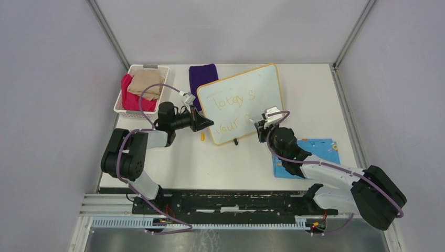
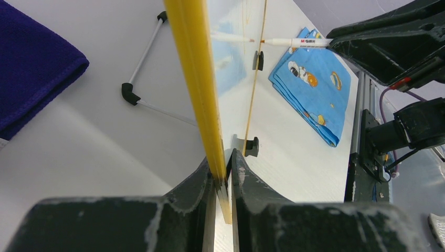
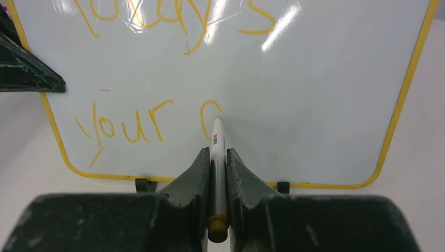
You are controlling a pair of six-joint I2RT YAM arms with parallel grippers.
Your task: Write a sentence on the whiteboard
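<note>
From my station the whiteboard (image 1: 246, 100) stands on the table (image 1: 315, 89), towards the far middle. It is turned a little, so its left corner sits nearer to me than its right. My left gripper (image 2: 224, 178) is clenched on the board's yellow frame at the near left edge, with the frame pinched between both fingers. My right gripper (image 3: 218, 157) is closed around a white marker (image 3: 218, 136), which points forward from between the fingers. Its tip touches the board surface in the lower line of writing.

The sentence (image 3: 157, 68) is in yellow-orange ink. The top line reads "Today's". Below it is "your", then a single open curve like a "c", and the marker tip rests at that curve.

A folded blue cartoon-print cloth (image 1: 315, 152) lies to the right of the board's near edge, partly under my right arm. A purple cloth (image 1: 202, 77) lies just beyond the board's far left corner. Left of that is a white basket (image 1: 131, 71) holding pink and tan fabric. A small yellow object (image 1: 202, 137) lies on the table just near of the left gripper. It may be the marker's cap, but it is too small for me to be sure.
</note>
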